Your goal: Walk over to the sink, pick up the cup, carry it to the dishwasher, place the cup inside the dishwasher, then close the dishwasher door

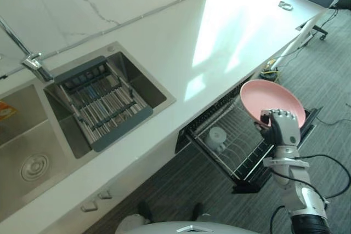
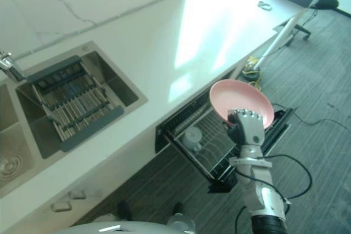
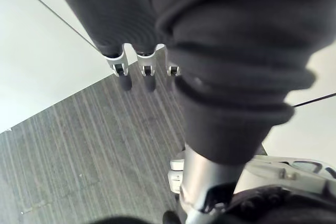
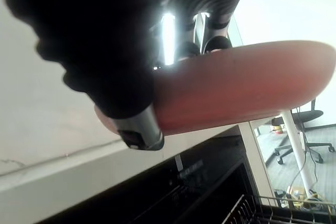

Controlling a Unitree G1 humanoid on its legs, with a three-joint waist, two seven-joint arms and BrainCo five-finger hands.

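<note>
Above the dishwasher rack (image 1: 233,154), the right hand (image 1: 282,127) curls round the rim of a pink plate (image 1: 263,97), not a cup. It looks light, stiff, slick and breakable, so a rim pinch suits. A pale cup (image 1: 216,137) sits in the rack. The left hand (image 3: 148,80) hangs relaxed.

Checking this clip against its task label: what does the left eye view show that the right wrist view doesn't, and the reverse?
Left eye view: the sink with its gray drain rack and faucet, and a pale cup standing in the pulled-out dishwasher rack.
Right wrist view: the underside of the pink plate from close up, the fingers at its edge, and an office chair beyond.
Both: the right hand gripping that plate, not a cup, by the dishwasher rack and the white counter.
</note>
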